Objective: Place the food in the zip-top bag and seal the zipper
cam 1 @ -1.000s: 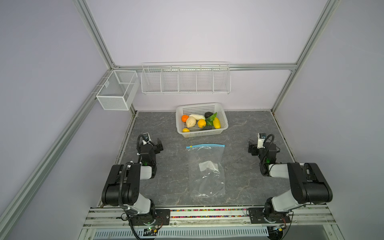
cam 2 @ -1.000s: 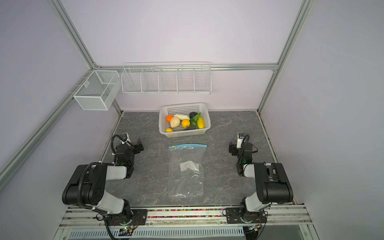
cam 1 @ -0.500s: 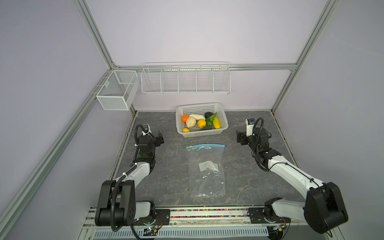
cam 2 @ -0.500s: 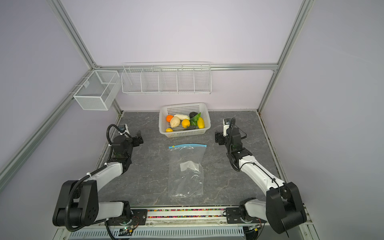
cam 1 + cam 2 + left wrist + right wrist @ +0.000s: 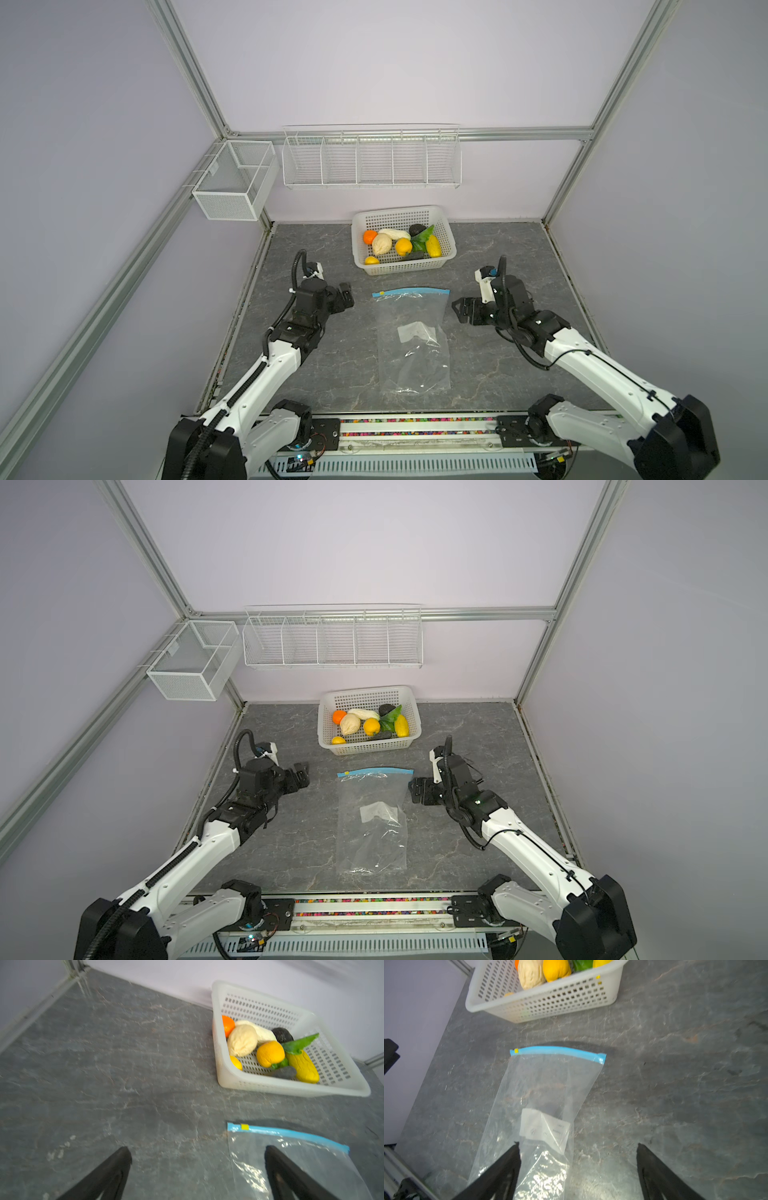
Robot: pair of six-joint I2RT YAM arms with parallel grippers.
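Between the two black grippers, flat on the grey marbled tabletop [image 5: 498, 249], lies the large, clear, crinkly plastic zip-top bag [image 5: 411, 357]. Its long axis runs from the robot's base toward the back wall. The narrow light-blue zipper [image 5: 410, 292] forms its far edge and lies crosswise, with a small yellow tab at its left end. Apart from a white label patch [image 5: 417, 332], the bag looks empty. Whether the mouth is pressed shut or loose, I cannot tell.

Just beyond the zipper, clear of the bag, stands the white perforated plastic basket [image 5: 405, 269]. All the food [image 5: 399, 245] sits inside it: orange and yellow round pieces, a yellow corn-like piece, cream-white pieces and dark green ones.

The left gripper [image 5: 347, 296] hovers to the left of the bag, level with the zipper and a little apart from the bag's corner. Its jaws are spread wide and hold nothing. The right gripper [image 5: 459, 311] hangs just beside the bag's right edge, slightly nearer the base than the zipper, and is likewise wide open and empty. Both point inward at the bag.

The right gripper looks the nearer of the two. Since each end of the zipper faces one arm, the mouth edge is probably what either arm must reach first, before any food is lifted from the basket.
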